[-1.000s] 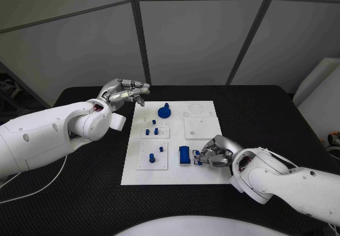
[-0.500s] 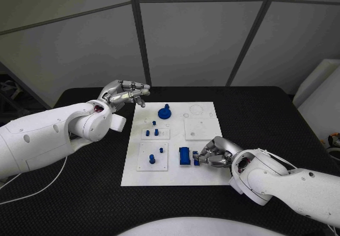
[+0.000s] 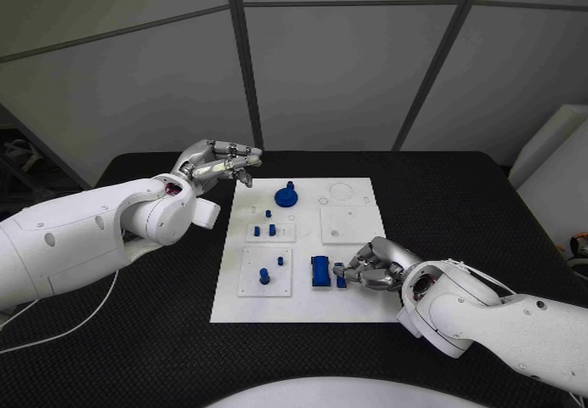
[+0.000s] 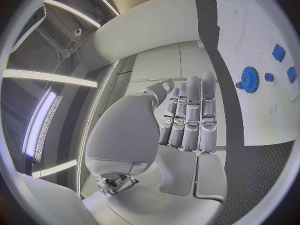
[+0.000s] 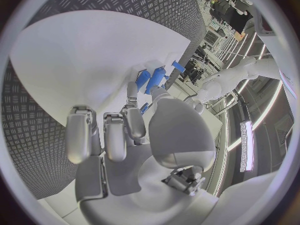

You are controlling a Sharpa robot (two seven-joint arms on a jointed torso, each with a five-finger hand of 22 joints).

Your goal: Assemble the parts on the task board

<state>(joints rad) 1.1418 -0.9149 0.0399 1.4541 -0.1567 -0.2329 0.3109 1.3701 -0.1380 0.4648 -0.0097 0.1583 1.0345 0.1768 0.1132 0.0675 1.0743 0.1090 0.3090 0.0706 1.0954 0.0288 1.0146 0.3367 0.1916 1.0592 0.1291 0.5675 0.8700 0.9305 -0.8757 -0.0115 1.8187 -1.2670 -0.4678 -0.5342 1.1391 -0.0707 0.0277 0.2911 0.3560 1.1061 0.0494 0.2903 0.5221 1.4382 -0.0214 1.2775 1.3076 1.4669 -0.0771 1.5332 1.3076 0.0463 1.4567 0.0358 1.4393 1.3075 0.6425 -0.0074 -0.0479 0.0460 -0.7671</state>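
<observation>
The white task board [image 3: 302,299] lies in the middle of the black table. On it stand a blue gear [image 3: 285,195], several small blue pegs [image 3: 263,274] and a taller blue block [image 3: 319,270]. My right hand [image 3: 375,265] rests at the board's right near side with its fingers curled in. Thumb and finger pinch a small blue part [image 3: 340,274] just beside the block. In the right wrist view the blue pieces [image 5: 154,78] sit at the fingertips [image 5: 132,91]. My left hand [image 3: 221,161] hovers off the board's far left corner, its fingers [image 4: 190,112] straight, side by side and holding nothing; the gear [image 4: 250,79] lies nearby.
Raised white square plates [image 3: 346,223] sit on the board, one on the right with nothing on it. Black table [image 3: 466,195] stretches on both sides of the board. Grey wall panels stand behind the table, and a white box [image 3: 557,161] at the far right.
My right hand has crept a little to the left, closer to the blue block, with the small part at its fingertips. The left hand has hardly moved.
</observation>
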